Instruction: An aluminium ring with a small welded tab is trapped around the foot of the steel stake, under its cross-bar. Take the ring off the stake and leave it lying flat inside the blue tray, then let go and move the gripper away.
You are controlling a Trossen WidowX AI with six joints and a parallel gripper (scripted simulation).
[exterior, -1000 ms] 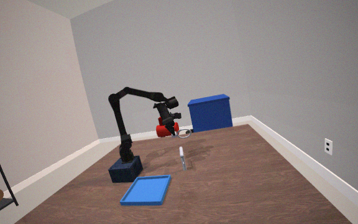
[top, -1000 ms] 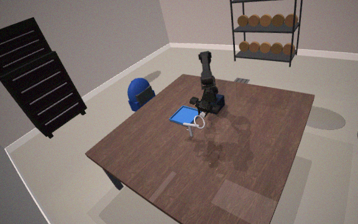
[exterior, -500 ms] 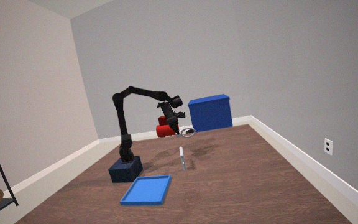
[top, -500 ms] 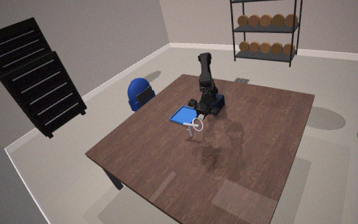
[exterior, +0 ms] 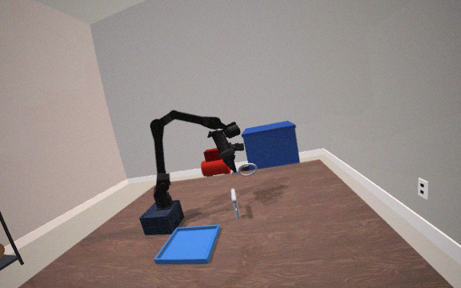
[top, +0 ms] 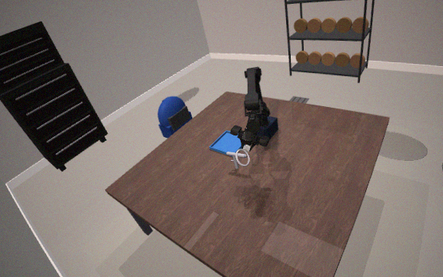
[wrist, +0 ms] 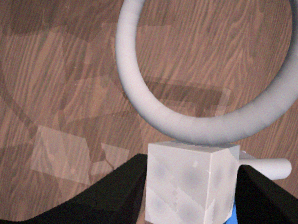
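The pale grey round aluminium ring (top: 248,155) (exterior: 256,170) (wrist: 127,60) is held in the air above the brown wooden table (top: 191,185) (exterior: 294,248) (wrist: 90,100), off the steel stake (top: 236,162) (exterior: 235,203) (wrist: 275,169) with its cross-bar and outside the flat blue square tray (top: 221,145) (exterior: 190,244) (wrist: 232,218). The black two-fingered pincer (top: 247,147) (exterior: 234,171) (wrist: 193,169) is closed on the small blocky welded tab (top: 247,148) (exterior: 236,173) (wrist: 192,180), one finger against either side; the hoop projects beyond the fingertips. Handling, as judged: light for its size, rigid, unlikely to break, and apt to slip, its smooth metal offering little bite. The tab's flat faces are the correct place to take hold (the round hoop would likely roll between flat pads). As the weight hangs to one side of the grip, the ring may pivot about the tab if jolted or if it catches the cross-bar. Recommended: retain this hold, carry the ring clear of the stake, level it low over the tray, and release only once the hoop lies flat within the rim.
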